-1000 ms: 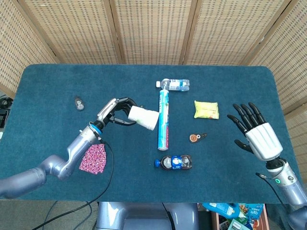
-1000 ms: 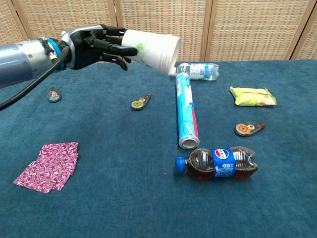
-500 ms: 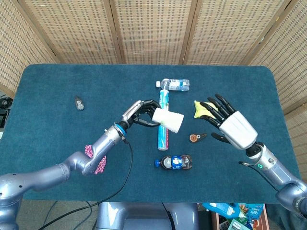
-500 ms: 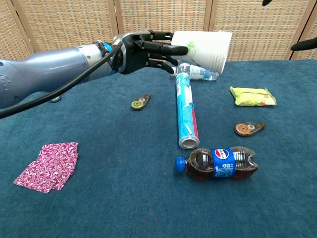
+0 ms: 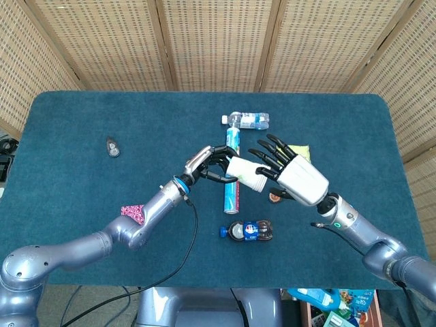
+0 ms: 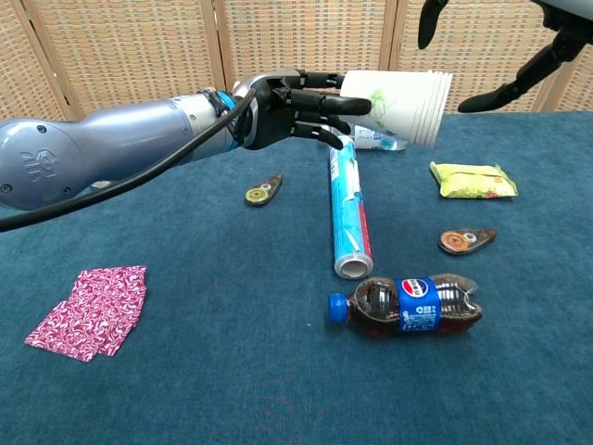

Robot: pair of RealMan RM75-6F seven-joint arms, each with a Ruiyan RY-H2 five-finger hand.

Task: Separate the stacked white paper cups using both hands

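My left hand (image 5: 208,163) (image 6: 289,104) grips the stacked white paper cups (image 5: 246,175) (image 6: 398,106) by their base end, holding them sideways in the air above the table, rims pointing right. My right hand (image 5: 291,176) is open with fingers spread, close beside the rim end of the stack. In the chest view only its dark fingers (image 6: 505,89) show at the top right, apart from the cups. Whether any finger touches the stack I cannot tell.
On the blue table (image 5: 82,136) lie a long blue tube (image 6: 346,206), a clear water bottle (image 5: 251,121), a cola bottle (image 6: 408,304), a yellow packet (image 6: 473,180), small tape measures (image 6: 468,240) (image 6: 263,191) (image 5: 112,146) and a red patterned cloth (image 6: 91,310).
My left hand carried the cups rightward toward the table's middle. My right hand swung in from the far right to the rim end of the stack.
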